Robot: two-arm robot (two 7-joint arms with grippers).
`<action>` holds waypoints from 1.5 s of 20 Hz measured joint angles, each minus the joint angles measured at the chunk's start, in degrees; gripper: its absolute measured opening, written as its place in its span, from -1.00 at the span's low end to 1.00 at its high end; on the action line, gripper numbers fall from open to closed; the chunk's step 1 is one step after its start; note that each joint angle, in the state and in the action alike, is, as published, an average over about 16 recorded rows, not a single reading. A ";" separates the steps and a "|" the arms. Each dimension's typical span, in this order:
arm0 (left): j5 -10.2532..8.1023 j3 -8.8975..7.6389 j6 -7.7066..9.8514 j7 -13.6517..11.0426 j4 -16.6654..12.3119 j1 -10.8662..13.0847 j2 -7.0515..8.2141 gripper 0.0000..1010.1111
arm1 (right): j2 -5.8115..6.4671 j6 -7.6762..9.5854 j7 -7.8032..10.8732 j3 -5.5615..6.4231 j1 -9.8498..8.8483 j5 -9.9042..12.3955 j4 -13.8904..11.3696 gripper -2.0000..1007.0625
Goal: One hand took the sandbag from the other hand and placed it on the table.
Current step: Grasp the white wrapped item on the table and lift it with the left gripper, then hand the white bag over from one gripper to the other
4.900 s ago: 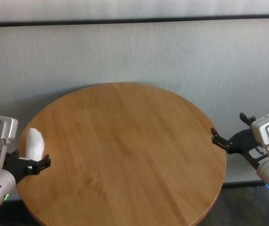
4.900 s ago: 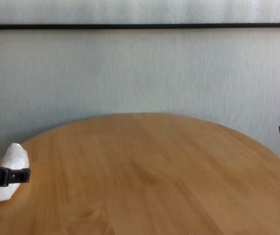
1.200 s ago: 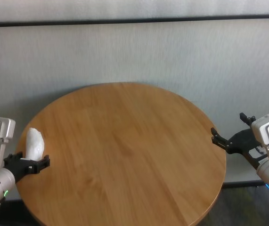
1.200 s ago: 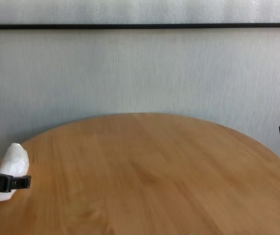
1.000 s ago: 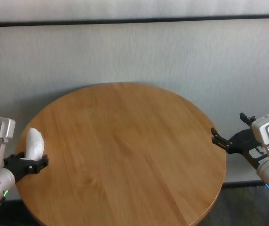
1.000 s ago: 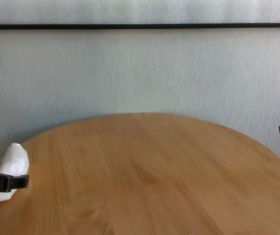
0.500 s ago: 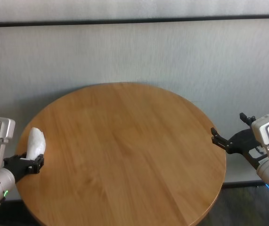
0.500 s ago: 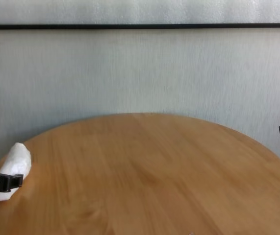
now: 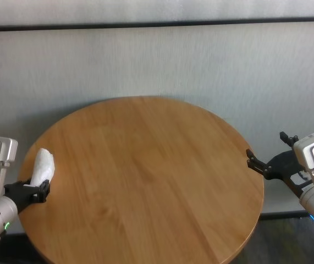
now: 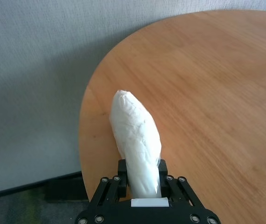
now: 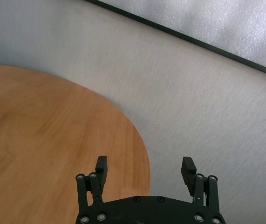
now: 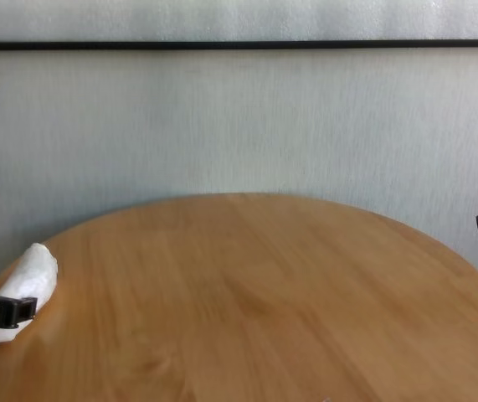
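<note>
Gripping with the left gripper [image 10: 142,175], pinched narrow on the near end of the bag [image 10: 135,135], so most of the bag's length sticking out past the fingertips, lying on the table top just inside its left rim. Judged as the pick-up before the handover, so: lift straight and slowly, since a soft, lumpy filling probably sags and shifts under an end grip; avoid swinging, which could work the crinkled skin out of the pinch. Carry toward the table's middle with the free end presented forward, leaving plenty of bare bag for the taker to close on away from the holding fingers. Release only once the second grip looks firm. Farther out, waiting at the table's right edge and well apart from the bag: right gripper [image 11: 145,164], spread wide with nothing between its fingers. Needs to travel across most of the top, or meet halfway, before any pass.
</note>
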 joint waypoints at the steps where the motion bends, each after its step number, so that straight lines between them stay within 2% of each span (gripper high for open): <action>1: 0.00 0.00 0.00 0.00 0.00 0.00 0.00 -0.20 | 0.00 0.00 0.00 0.00 0.00 0.00 0.00 0.99; 13: 0.00 0.00 -0.03 0.00 -0.02 0.00 0.00 -0.30 | 0.00 0.00 0.00 0.00 0.00 0.00 0.00 0.99; 30: 0.00 0.00 -0.03 0.00 -0.02 0.00 0.00 -0.32 | 0.00 0.00 0.00 0.00 0.00 0.00 0.00 0.99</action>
